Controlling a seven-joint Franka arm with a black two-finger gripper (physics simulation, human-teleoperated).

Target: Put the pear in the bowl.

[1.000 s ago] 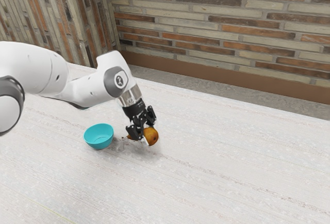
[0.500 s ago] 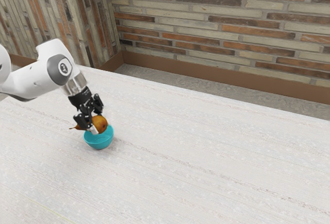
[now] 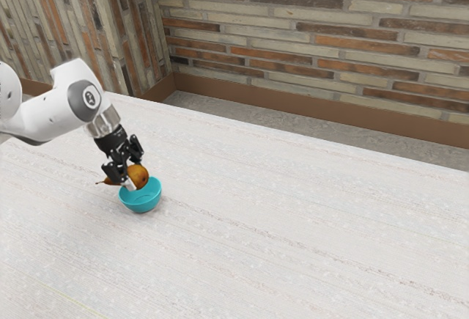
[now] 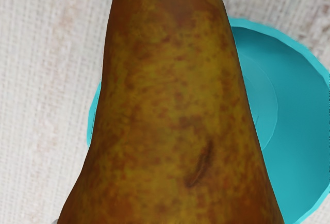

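Pear (image 3: 139, 175) in the tool (image 3: 133, 173): gripped from two sides, the black fingers standing apart by the fruit's thickness, partly open.
Pear's lie: on its side, stem end toward the exterior view's left, fat end toward the right.
Pear's skin: brown and yellow-green, speckled, with a short dark scar.
Pear's place: held up over the bowl (image 3: 141, 202), toward its rim at the exterior view's left; the stem end reaches out past that rim. Whether the fruit touches the rim, I cannot tell.
Bowl: turquoise, upright on the bench; in the wrist view its inside shows beside the pear, much more on one side than the other.
Arm (image 3: 51, 117): white, coming in from the exterior view's left.
Bench (image 3: 293, 231): pale, streaked.
Behind the bench: grey floor (image 3: 242, 112), brown baseboard (image 3: 330, 106), brick wall (image 3: 330, 37).
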